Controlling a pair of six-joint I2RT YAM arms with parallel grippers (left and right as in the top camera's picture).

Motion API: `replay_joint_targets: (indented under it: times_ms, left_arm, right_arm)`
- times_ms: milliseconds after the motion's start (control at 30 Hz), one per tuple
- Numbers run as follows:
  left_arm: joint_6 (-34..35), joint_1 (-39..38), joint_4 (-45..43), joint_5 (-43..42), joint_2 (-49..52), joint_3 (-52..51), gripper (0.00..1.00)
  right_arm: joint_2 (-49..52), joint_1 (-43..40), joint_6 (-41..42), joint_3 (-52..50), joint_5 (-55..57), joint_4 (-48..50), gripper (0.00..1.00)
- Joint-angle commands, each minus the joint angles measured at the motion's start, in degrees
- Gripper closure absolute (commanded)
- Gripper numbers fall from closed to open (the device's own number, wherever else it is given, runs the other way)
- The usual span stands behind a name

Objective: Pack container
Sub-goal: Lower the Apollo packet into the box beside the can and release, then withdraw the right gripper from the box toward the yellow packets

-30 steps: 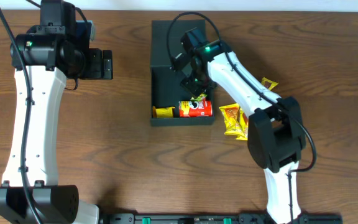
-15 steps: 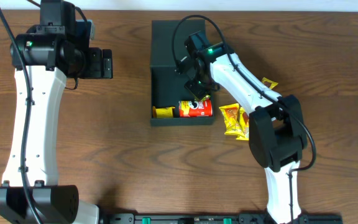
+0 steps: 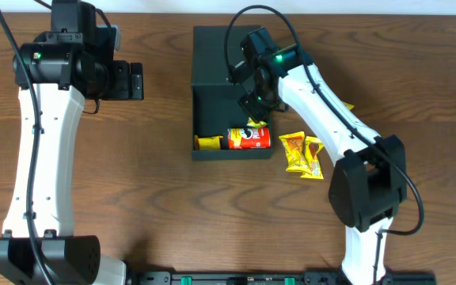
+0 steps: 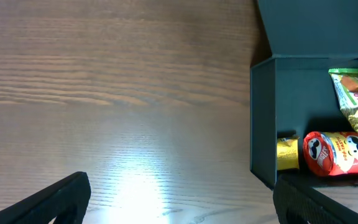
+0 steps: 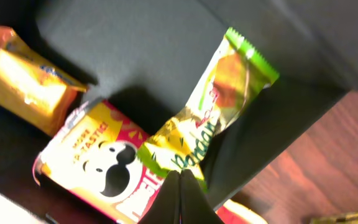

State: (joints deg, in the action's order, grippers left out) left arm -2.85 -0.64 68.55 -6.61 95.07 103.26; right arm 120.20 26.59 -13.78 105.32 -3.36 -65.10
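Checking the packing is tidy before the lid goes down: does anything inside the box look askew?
Yes. The green snack packet sits slanted in the container. Its lower end overlaps the Pringles can instead of lying flat, and the right gripper is shut above that end.

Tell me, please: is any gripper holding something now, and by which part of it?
No. The right gripper is shut and empty above the green-and-yellow snack packet. The left gripper is open and empty.

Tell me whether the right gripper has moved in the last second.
Yes, slightly. In the overhead view the right gripper, shut and empty above the green snack packet, has shifted right, closer to the right wall of the container.
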Motion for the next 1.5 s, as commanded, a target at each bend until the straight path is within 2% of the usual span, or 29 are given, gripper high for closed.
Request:
replay_joint_targets:
  times_ms: [0, 367, 633, 1233, 1467]
  left_arm:
    - [-0.4, 0.3, -0.1, 0.8, 0.4, 0.4, 0.05]
    - [-0.4, 0.3, -0.3, 0.8, 0.4, 0.4, 0.05]
    - [-0.4, 0.3, -0.3, 0.8, 0.4, 0.4, 0.05]
    - [-0.4, 0.3, -0.2, 0.6, 0.4, 0.4, 0.05]
    - [-0.4, 0.3, -0.2, 0.6, 0.4, 0.4, 0.05]
  right_arm:
    - [-0.2, 0.5, 0.9, 0.6, 0.2, -0.8, 0.99]
    - [2.4, 0.5, 0.9, -3.8, 0.2, 0.3, 0.99]
    - [2.4, 0.6, 0.9, -10.1, 0.1, 4.5, 0.99]
    - [2.7, 0.6, 0.9, -13.1, 0.6, 9.9, 0.99]
    - [2.3, 0.6, 1.4, -9.9, 0.5, 8.6, 0.99]
